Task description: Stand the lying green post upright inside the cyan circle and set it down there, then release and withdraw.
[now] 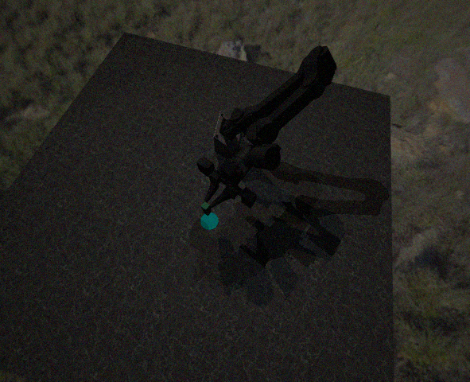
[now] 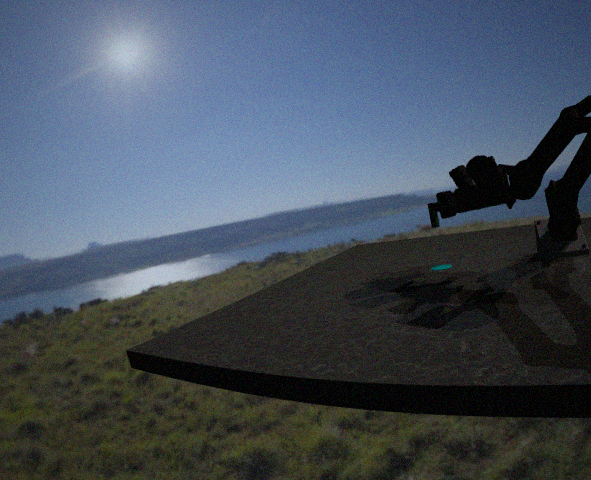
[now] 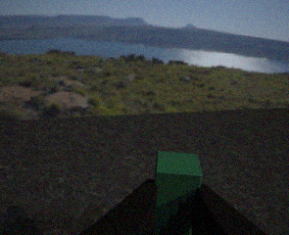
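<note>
The green post is held in the air, close to upright; in the exterior view it is a dark, short upright bar. My gripper is shut on the post, with the fingers on either side of it in the wrist view. It points nearly level, tipped slightly down. The cyan circle lies flat on the table, well below the post in the exterior view. In the top view the post shows just above the circle's upper left edge. The post's lower part is hidden in the wrist view.
The dark table has its far edge beyond the post in the wrist view. The arm's base stands on it, to the right of the circle in the exterior view. Arm shadows lie near the circle.
</note>
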`<state>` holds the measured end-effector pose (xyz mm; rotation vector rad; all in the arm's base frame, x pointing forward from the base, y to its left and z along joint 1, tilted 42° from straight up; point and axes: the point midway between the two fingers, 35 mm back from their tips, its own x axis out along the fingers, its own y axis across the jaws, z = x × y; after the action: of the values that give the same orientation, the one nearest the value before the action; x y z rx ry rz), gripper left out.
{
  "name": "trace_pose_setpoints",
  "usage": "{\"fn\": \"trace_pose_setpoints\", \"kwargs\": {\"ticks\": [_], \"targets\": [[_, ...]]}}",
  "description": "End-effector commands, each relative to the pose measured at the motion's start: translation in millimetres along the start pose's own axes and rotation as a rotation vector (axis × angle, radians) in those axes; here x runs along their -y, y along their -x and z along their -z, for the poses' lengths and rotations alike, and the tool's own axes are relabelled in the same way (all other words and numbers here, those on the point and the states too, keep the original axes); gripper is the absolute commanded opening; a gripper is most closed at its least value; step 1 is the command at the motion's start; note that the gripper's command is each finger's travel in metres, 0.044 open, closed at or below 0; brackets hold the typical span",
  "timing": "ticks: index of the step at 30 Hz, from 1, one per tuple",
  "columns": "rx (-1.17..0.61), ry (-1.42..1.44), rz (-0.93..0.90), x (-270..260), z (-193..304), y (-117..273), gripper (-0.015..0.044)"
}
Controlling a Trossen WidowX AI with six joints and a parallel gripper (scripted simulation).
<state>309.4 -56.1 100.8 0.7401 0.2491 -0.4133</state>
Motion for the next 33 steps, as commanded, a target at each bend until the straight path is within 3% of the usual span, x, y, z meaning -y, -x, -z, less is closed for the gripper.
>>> {"fn": "trace_pose_setpoints", "kwargs": {"ticks": [1,33], "targets": [[-0.004,-0.004,0.004,0.3,8.0,-2.5,0.0023],[-0.006,-0.006,0.005,1.4,86.6,-6.9,0.0023]]}}
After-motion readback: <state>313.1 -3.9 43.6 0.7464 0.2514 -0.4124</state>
